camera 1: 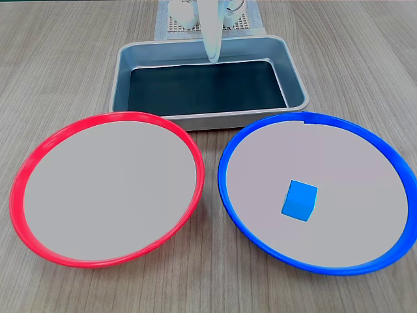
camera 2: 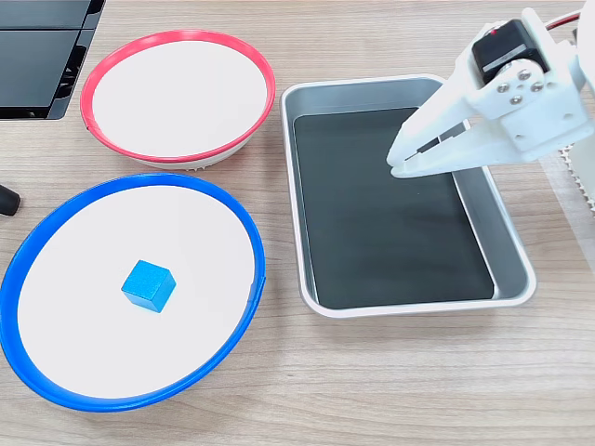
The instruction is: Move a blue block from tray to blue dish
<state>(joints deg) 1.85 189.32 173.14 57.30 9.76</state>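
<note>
Fixed views: white fingers (camera 2: 402, 165) nearly closed with only a narrow gap, holding nothing, poised above the tray (camera 2: 516, 243) over its dark floor. Well apart from the fingers, the blue block (camera 2: 148, 285) lies inside the blue dish (camera 2: 28, 251), near its centre. Beside that dish sits a red dish (camera 2: 177, 39). All rest on the wooden tabletop (camera 2: 372, 390).

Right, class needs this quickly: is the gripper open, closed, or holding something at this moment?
Gripper: closed and empty, fingers together above the tray; the blue block lies in the blue dish.
</note>
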